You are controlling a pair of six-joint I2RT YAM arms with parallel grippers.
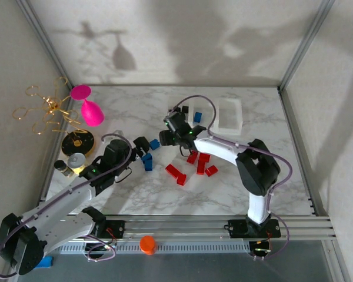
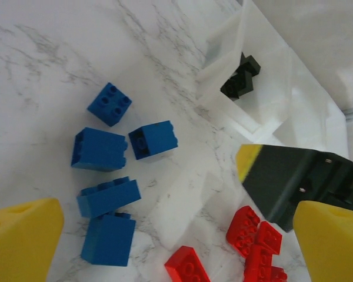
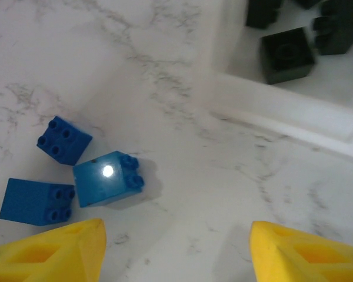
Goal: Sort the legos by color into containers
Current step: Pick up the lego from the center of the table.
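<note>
Progress check: not even halfway, I'd say. Nearest the arms, the reds are all loose on the marble. They're a scattered bunch, some oblong, some squarish, in glossy hard plastic with studs on top. Just left of them the blues sit in a loose cluster of about five. Same shiny plastic, and a couple are tipped on their sides so you can see the hollow underside. None of that cluster is in the tray. The left gripper hangs right over the blue-and-red patch with its yellow pads wide apart and nothing between them. A bit further out, the right gripper is low over bare marble between the blues and the tray, fingers spread too, empty. Beyond it is the tray, made of clear, thin-walled, slightly milky plastic with rounded rims. Its end compartment nearest the blues holds the blacks, a handful of duller-looking cubes, so black looks done as far as I can see. A stray blue sits right at the tray, and I can't tell if it's inside a compartment or just beside it. What I can see of the far compartment looks bare. So what's left is every red and pretty much every blue.
</note>
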